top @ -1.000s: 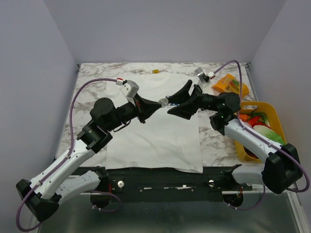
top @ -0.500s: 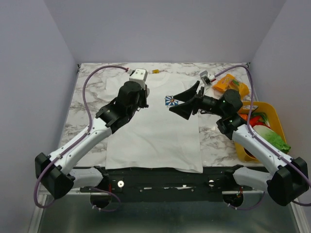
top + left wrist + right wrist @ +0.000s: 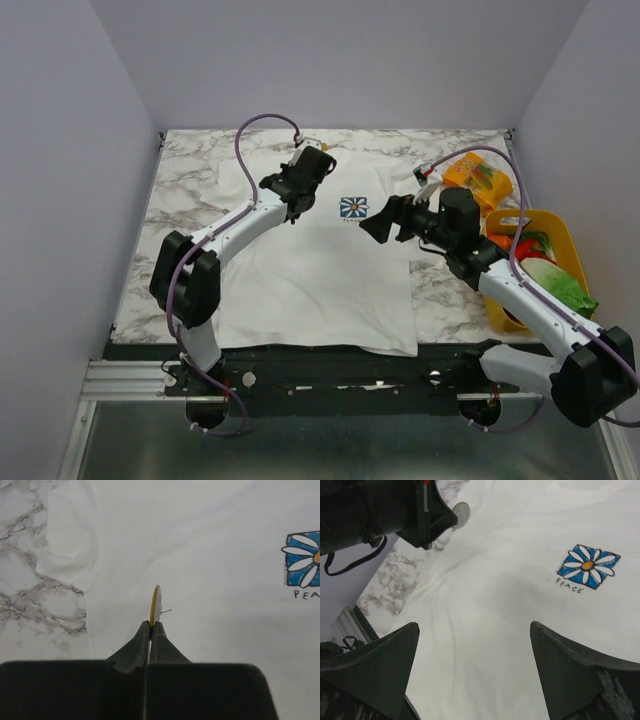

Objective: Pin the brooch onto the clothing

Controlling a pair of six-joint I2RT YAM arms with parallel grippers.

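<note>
The clothing (image 3: 320, 270), a white T-shirt with a blue flower emblem (image 3: 352, 207), lies flat on the marble table. My left gripper (image 3: 151, 624) points down over the shirt's chest, left of the emblem (image 3: 305, 565), and is shut on the brooch (image 3: 156, 605). The brooch is a thin gold-edged disc held edge-up, with a small pin sticking out to its right. In the right wrist view the brooch (image 3: 461, 514) shows its silver back at the left gripper's (image 3: 440, 515) tip. My right gripper (image 3: 378, 222) hovers right of the emblem, wide open and holding nothing (image 3: 473, 625).
An orange snack packet (image 3: 475, 175) lies at the far right of the marble table (image 3: 190, 180). A yellow basket (image 3: 556, 222) of vegetables stands at the right edge, beside my right arm. The shirt's left sleeve (image 3: 65, 555) ends on the marble.
The two grippers met over the shirt's middle a second ago. The right one has opened wide and drawn back right. The left arm has carried the brooch down and left.
</note>
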